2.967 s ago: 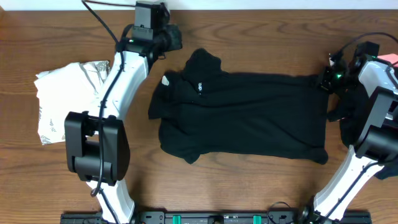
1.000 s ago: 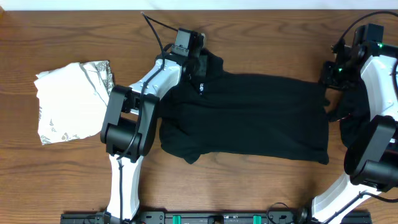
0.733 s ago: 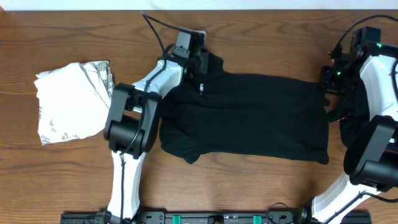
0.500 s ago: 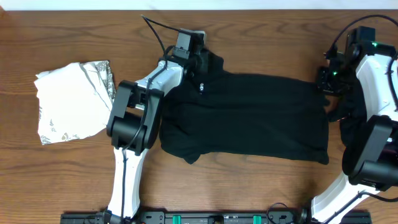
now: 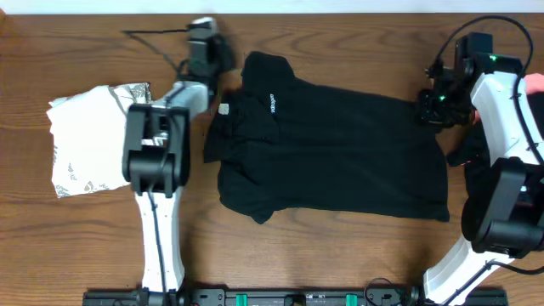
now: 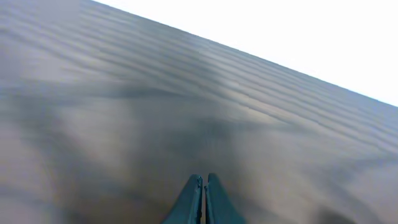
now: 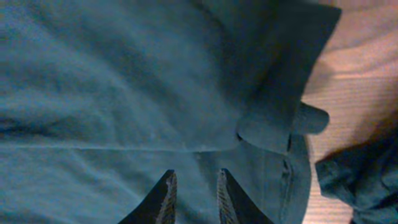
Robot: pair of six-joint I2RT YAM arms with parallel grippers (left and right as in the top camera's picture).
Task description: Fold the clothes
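– Black fingers of the left gripper [image 6: 204, 179] are pressed together, tip against tip. Is anything caught between them?
– No, they are clenched on nothing. Below them the left wrist view shows only the blurred bare wood of the table [image 6: 124, 93], running out to the far edge.
– And the right gripper [image 7: 194, 180]?
– Its jaws stand apart, released and grasping nothing. They hang over the shirt [image 7: 124, 81], close to a turned-over corner of its hem. I cannot tell whether the tips touch the cloth.
– Where does the shirt lie?
– From overhead it is spread flat in the middle of the table, nearer the far edge. Its collar points to the left edge and its hem to the right edge. A small white logo [image 5: 274, 104] shows by the collar.
– And the grippers from above?
– The left one sits by the far edge, just beside the collar. The right one is over the hem's far corner.
– Any other clothes?
– A white piece [image 5: 89, 140] with grey print lies folded by the left edge. A pink piece [image 5: 535, 82] peeks out at the right edge behind the right arm. A dark heap [image 5: 472, 161] lies under that arm, just beside the hem.
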